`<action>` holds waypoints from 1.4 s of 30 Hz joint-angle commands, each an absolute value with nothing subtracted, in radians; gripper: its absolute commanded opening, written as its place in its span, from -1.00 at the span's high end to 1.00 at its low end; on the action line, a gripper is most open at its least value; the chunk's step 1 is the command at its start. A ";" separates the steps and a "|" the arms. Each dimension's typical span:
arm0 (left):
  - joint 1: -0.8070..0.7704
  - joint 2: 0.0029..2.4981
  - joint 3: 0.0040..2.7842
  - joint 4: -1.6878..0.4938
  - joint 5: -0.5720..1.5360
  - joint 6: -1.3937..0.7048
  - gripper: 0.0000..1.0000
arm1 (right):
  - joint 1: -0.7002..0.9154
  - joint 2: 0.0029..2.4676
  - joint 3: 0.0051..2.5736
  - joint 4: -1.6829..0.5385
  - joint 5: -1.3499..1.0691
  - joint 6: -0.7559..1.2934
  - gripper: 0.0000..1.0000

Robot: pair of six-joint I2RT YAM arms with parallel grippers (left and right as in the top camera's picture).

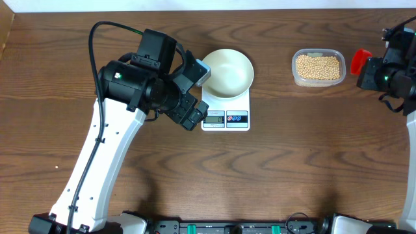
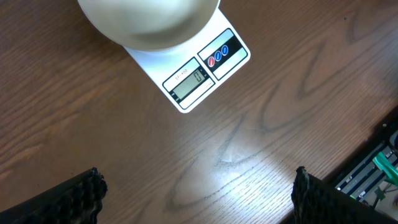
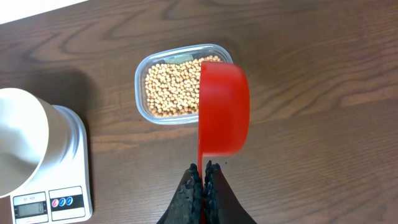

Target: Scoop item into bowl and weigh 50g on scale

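Nearest the robot, the left gripper (image 2: 198,174) hung over the dark brown wooden table (image 1: 292,162) with its black ribbed fingers (image 2: 84,199) spread wide and nothing between them. In the overhead view it sat at the left front of the small white rectangular digital scale (image 2: 205,68). The scale's grey display (image 2: 189,81) and its red and blue buttons (image 2: 221,53) faced the robot, though the digits were too small to read. The round plain white bowl (image 2: 149,22) stood on the scale's platform, covering most of it and overhanging its far edge, and in the overhead view its inside looked bare. Off to the right, well apart from the scale, the right gripper (image 3: 203,171) had its fingers pressed together on the thin handle of a red plastic scoop (image 3: 224,115). The scoop was held in the air, turned on its side with its rim towards the left, so its inside was hidden. Just past it lay a clear rectangular plastic tub (image 3: 138,87) with rounded corners. Seen from the right wrist, the scoop's cup overlapped the tub's right end, while from overhead it sat just to the right of the tub. The small round pale-tan beans (image 3: 171,90) filled the tub, at the far right of the table.
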State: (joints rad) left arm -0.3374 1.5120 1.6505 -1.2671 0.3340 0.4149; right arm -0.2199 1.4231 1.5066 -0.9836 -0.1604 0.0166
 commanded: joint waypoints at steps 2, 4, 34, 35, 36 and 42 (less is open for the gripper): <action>-0.338 1.496 1.660 -1.267 0.327 0.405 -0.96 | -0.214 1.426 1.529 -0.984 -0.159 0.002 0.98; -0.338 1.496 1.660 -1.267 0.327 0.406 -0.96 | -0.214 1.426 1.529 -0.988 -0.160 0.002 0.98; -0.338 1.496 1.660 -1.267 0.327 0.405 -0.96 | -0.215 1.537 1.528 -0.934 -0.159 -0.047 0.98; -0.338 1.496 1.660 -1.267 0.327 0.405 -0.96 | -0.215 1.544 1.528 -0.928 -0.159 -0.046 0.98; -0.338 1.496 1.660 -1.267 0.327 0.405 -0.96 | -0.215 1.552 1.528 -0.921 -0.159 -0.046 0.98; -0.338 1.496 1.660 -1.267 0.327 0.405 -0.96 | -0.215 1.598 1.528 -0.903 -0.163 -0.085 0.98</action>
